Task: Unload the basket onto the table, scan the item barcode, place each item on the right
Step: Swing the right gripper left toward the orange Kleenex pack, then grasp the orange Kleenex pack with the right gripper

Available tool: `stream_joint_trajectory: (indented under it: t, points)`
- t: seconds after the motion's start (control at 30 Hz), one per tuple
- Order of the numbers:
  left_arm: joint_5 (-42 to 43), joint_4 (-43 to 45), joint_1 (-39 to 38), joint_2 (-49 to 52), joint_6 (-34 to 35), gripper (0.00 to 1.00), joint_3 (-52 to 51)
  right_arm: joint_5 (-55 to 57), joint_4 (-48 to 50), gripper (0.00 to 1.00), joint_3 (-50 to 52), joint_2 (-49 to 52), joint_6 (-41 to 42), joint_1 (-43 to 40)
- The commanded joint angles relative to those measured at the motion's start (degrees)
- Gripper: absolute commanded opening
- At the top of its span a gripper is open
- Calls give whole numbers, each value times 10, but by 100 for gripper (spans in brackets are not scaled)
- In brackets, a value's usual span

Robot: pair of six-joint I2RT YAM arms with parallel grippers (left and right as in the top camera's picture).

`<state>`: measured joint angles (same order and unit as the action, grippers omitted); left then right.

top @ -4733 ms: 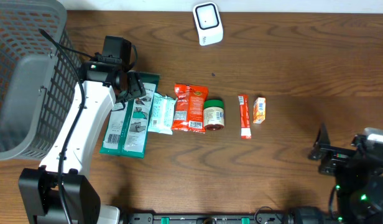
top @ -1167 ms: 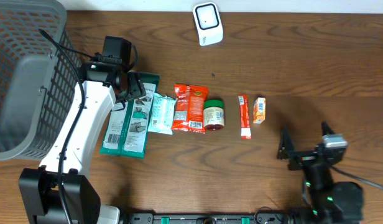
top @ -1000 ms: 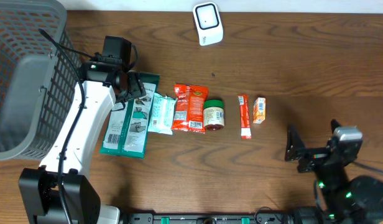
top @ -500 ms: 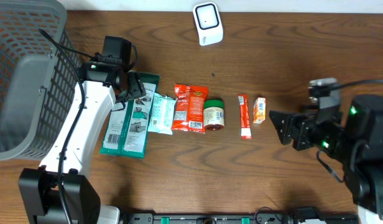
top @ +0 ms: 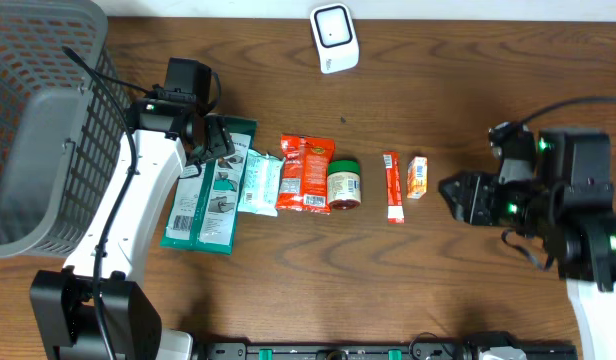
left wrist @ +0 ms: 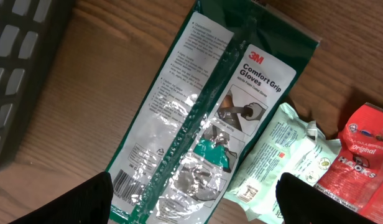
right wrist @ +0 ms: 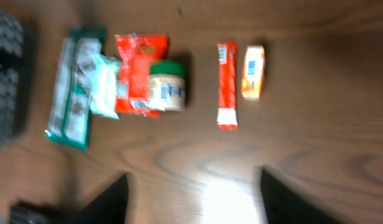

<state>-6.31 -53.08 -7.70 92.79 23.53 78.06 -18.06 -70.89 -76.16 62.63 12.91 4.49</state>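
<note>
**Small orange carton [top: 417,177] at row's right end**

It lies on the wooden table [top: 488,80] beside a red stick sachet [top: 392,186]. Right gripper [top: 454,197], spread and empty, hangs near it; left gripper [top: 220,145], also spread, hovers over a green glove packet [left wrist: 204,124].

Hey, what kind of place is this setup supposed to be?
Probably a mock shop checkout on a wooden table. A white barcode scanner sits at the far edge. Packaged goods lie in a row, including a gloves pack and a small jar, with a grey mesh basket beside them.
</note>
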Motion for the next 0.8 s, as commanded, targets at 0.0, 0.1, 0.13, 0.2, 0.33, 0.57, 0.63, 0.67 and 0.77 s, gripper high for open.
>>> stream_joint_trajectory:
  t: [0.0, 0.1, 0.13, 0.2, 0.33, 0.57, 0.63, 0.67, 0.77]
  points:
    - [-3, -2, 0, 1, -4, 84, -2, 5, -29, 83, -33, 51, -10, 8]
    - [-3, -2, 0, 1, -4, 84, -2, 7, -43, 99, -40, 103, -25, 31]
    - [-3, -2, 0, 1, -4, 84, -2, 7, -43, 99, -40, 118, -25, 40]
    - [-3, -2, 0, 1, -4, 84, -2, 7, -36, 99, -40, 140, -24, 55]
    - [-3, -2, 0, 1, -4, 84, -2, -9, 12, 99, -40, 168, -23, 76]
    - [-3, -2, 0, 1, -4, 84, -2, -7, 69, 52, -39, 193, 41, 130]
    - [-3, -2, 0, 1, -4, 84, -2, 44, 79, 54, -39, 199, 67, 159]
    - [-3, -2, 0, 1, -4, 84, -2, 66, 82, 60, -39, 202, 80, 173]
    - [-3, -2, 0, 1, -4, 84, -2, 114, 88, 76, -39, 215, 103, 207]
